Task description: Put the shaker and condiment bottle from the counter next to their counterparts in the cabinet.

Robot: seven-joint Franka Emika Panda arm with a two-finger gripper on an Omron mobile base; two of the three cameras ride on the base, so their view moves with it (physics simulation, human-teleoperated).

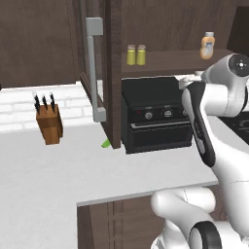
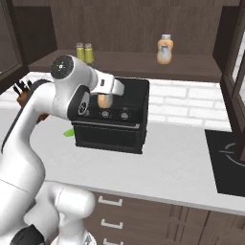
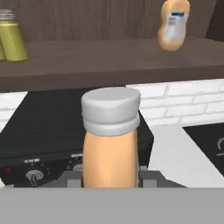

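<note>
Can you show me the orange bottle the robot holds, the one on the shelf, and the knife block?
Held bottle [image 3: 110,164], hand view, body.
Shelf bottle [image 2: 164,50], right base view, label.
Knife block [image 1: 49,124], left base view, wooden front.

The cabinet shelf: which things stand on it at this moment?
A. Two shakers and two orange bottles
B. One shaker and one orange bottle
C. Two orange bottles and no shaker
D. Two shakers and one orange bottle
D: two shakers stand side by side on the cabinet shelf and one orange bottle stands further along it; the other orange bottle is held in the end effector.
</note>
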